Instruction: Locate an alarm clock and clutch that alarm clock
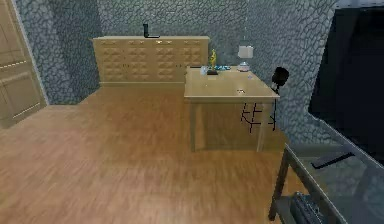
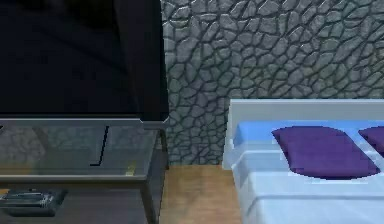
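A light wooden table (image 1: 225, 88) stands in the middle of the forward view. At its far end are small things: a yellow upright figure (image 1: 212, 54) over a bluish flat blob (image 1: 212, 70), and a white rounded thing (image 1: 245, 52). A tiny dark speck (image 1: 240, 90) lies near the table's front edge. Their shapes are too small to name. A dark upright object (image 1: 146, 31) stands on the long dresser (image 1: 150, 58) at the back wall.
A dark chair (image 1: 268, 100) sits at the table's right. A large black TV (image 1: 352, 75) (image 2: 80, 55) rests on a glass-topped stand (image 1: 330, 175) (image 2: 120, 150) holding a dark box-like device. A bed (image 2: 300, 175) has purple pillows (image 2: 320, 150). A door (image 1: 15, 70) is at the left, with open wooden floor (image 1: 110, 160).
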